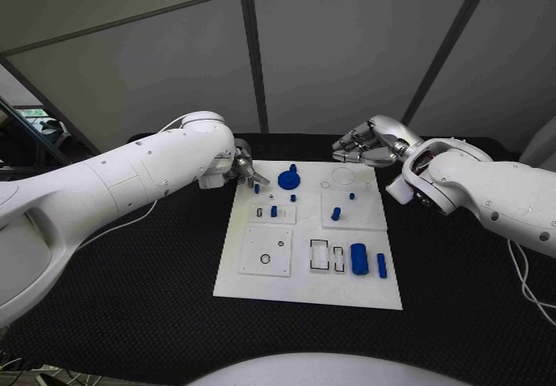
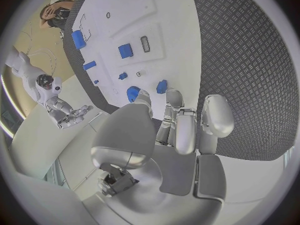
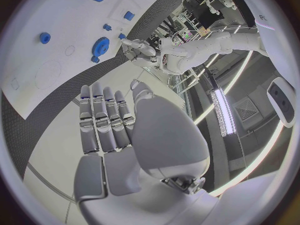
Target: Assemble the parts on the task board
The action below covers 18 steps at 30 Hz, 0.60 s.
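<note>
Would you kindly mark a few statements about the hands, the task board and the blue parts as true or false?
1. The left hand is at the far left corner of the task board. True.
2. The right hand grips the blue cylinder. False: the blue cylinder lies on the near part of the board, and the right hand holds nothing, its fingers straight in its wrist view.
3. The blue gear sits at the far end of the board, near the left hand. True.
4. The task board lies on a white table. False: the table is black.
</note>
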{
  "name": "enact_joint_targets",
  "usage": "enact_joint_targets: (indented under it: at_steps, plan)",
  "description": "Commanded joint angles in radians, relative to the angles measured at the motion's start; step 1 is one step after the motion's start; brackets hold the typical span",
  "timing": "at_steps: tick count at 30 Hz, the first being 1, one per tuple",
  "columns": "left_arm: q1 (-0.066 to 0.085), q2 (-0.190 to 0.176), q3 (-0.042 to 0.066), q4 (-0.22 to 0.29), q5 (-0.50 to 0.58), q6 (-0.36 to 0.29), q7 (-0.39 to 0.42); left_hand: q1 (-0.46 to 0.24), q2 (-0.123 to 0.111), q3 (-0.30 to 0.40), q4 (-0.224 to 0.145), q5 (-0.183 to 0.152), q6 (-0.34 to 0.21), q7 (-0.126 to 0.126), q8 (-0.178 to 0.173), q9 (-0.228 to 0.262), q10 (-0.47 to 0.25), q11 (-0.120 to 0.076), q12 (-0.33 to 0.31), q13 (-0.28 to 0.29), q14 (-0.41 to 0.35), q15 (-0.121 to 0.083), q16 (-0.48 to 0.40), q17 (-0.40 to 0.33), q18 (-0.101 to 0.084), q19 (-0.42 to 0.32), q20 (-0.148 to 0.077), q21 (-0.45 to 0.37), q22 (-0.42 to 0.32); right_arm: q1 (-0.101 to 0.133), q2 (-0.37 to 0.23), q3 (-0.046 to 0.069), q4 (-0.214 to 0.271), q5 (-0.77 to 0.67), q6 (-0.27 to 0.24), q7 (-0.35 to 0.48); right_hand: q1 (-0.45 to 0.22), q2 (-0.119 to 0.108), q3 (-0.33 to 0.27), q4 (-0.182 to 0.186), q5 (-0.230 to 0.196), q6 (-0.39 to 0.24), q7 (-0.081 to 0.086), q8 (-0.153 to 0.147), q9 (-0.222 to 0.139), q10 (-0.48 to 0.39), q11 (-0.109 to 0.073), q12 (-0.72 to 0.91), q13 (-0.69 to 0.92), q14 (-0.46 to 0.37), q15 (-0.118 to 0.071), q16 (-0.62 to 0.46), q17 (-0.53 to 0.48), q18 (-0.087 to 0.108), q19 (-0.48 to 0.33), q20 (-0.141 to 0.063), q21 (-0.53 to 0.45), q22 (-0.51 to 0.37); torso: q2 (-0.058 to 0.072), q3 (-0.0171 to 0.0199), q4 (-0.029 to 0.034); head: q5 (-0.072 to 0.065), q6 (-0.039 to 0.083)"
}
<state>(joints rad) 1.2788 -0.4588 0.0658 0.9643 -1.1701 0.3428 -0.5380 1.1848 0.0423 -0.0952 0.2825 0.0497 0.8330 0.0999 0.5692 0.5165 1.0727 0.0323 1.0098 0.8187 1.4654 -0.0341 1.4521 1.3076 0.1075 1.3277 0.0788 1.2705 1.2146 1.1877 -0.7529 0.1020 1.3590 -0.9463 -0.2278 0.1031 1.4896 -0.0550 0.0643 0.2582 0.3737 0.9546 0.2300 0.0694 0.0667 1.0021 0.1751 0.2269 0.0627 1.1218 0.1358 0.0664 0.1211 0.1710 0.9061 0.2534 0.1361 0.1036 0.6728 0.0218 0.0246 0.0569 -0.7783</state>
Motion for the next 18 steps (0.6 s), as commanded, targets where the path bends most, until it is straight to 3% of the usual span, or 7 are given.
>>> enact_joint_targets:
  at_steps: [1, 18]
  plan:
    - [0.001, 0.002, 0.000, -0.002, -0.007, 0.019, 0.009, 0.013, 0.006, -0.003, -0.003, 0.002, 0.010, 0.001, 0.002, -0.003, 0.007, -0.002, 0.004, -0.002, 0.060, 0.003, 0.004, 0.151, -0.016, 0.005, 0.001, 0.004, 0.001, 0.001, 0.001, 0.001, 0.000, 0.001, 0.005, 0.006, -0.004, 0.008, 0.006, -0.001, 0.004, -0.006, 0.002, -0.001, 0.000, -0.006, -0.003, 0.005, 0.000, -0.005, -0.004, -0.002, -0.001, 0.013, 0.000, 0.004, -0.003, -0.001, 0.000, -0.0002, 0.0005, -0.002, -0.003]
    - [0.001, 0.003, 0.000, -0.010, -0.007, 0.023, 0.005, 0.075, 0.035, 0.014, -0.028, 0.002, 0.027, -0.004, 0.008, -0.017, 0.011, -0.007, 0.010, -0.004, 0.060, -0.001, 0.008, 0.151, -0.017, 0.008, -0.003, 0.005, 0.009, 0.001, 0.004, 0.001, -0.004, 0.001, 0.012, 0.003, 0.000, 0.008, 0.009, -0.003, 0.009, -0.006, 0.001, 0.000, 0.000, -0.007, -0.003, 0.006, 0.000, -0.004, -0.004, -0.001, -0.003, 0.013, 0.001, 0.004, -0.005, -0.003, 0.000, -0.0004, -0.0001, -0.003, -0.007]
